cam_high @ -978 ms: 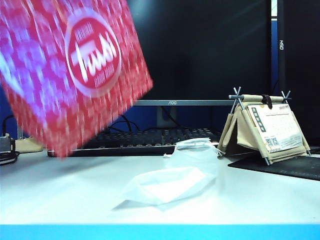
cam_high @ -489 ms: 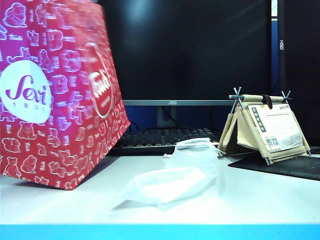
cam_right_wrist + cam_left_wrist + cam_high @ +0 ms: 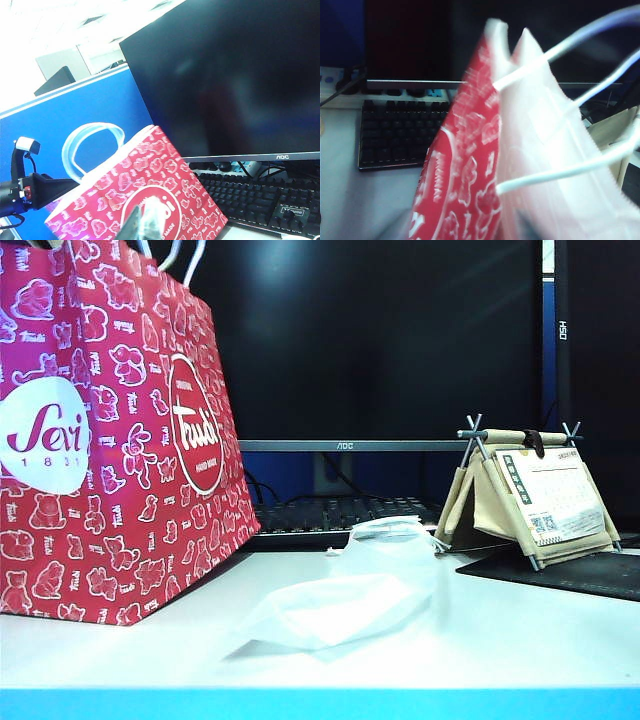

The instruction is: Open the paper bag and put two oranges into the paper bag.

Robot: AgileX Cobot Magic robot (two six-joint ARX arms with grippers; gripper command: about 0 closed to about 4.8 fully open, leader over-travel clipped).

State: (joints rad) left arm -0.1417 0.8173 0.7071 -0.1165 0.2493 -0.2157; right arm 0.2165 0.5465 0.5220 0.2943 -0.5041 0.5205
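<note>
Though unseen externally, right fingers [image 3: 145,223] near bag [image 3: 170,172]

Behind my white table [image 3: 520,640] stand a dark monitor [image 3: 400,340], black keyboard [image 3: 330,515] and blue partition wall [image 3: 75,115].

The red paper bag [image 3: 110,440] stands upright on the left of the white table [image 3: 520,635], blocking that whole side. A crumpled white plastic bag [image 3: 340,605] lies mid-table, just beside it. Behind, the keyboard [image 3: 330,518] and monitor [image 3: 390,340] wall off the back, and a tan desk calendar [image 3: 530,495] takes the right rear. The front right tabletop is bare.
</note>
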